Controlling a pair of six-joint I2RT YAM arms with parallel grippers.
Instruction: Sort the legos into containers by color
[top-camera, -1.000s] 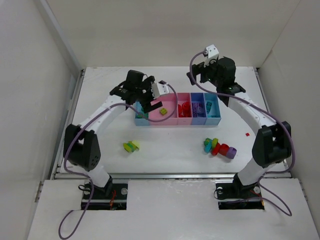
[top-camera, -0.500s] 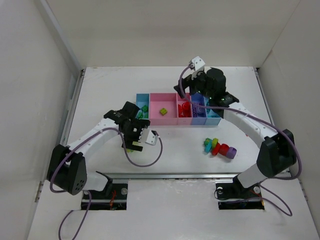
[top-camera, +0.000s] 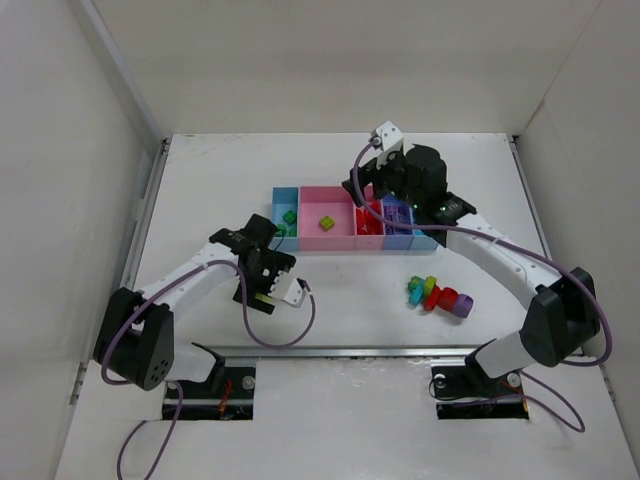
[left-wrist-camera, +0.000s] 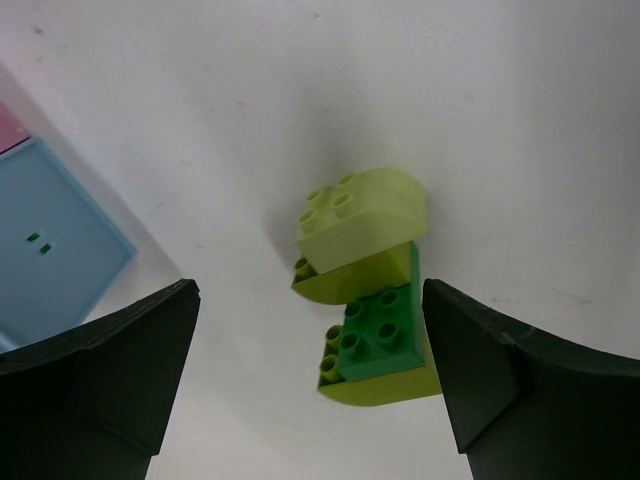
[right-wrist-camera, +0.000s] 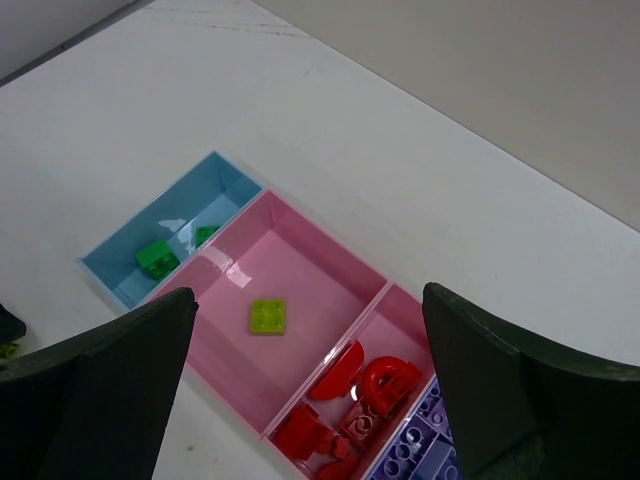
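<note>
A short chain of yellow-green and green legos (left-wrist-camera: 370, 290) lies on the white table. My left gripper (left-wrist-camera: 310, 335) is open, low over it, one finger on each side, not touching; it also shows in the top view (top-camera: 260, 285). My right gripper (right-wrist-camera: 310, 340) is open and empty above the row of trays, also seen from above (top-camera: 368, 197). Below it, the light blue tray (right-wrist-camera: 215, 195) holds green bricks (right-wrist-camera: 155, 258). The wide pink tray (right-wrist-camera: 320, 260) holds one yellow-green brick (right-wrist-camera: 268, 316). The narrow pink tray holds red bricks (right-wrist-camera: 360, 400).
A mixed pile of loose legos (top-camera: 437, 294) lies on the table's right side, near the right arm. The purple-blue tray (top-camera: 397, 222) holds purple bricks. The light blue tray (left-wrist-camera: 50, 250) shows beyond my left gripper.
My left gripper left the light blue tray and came down toward me over the yellow-green chain. My right gripper moved left and toward me, over the pink trays.
</note>
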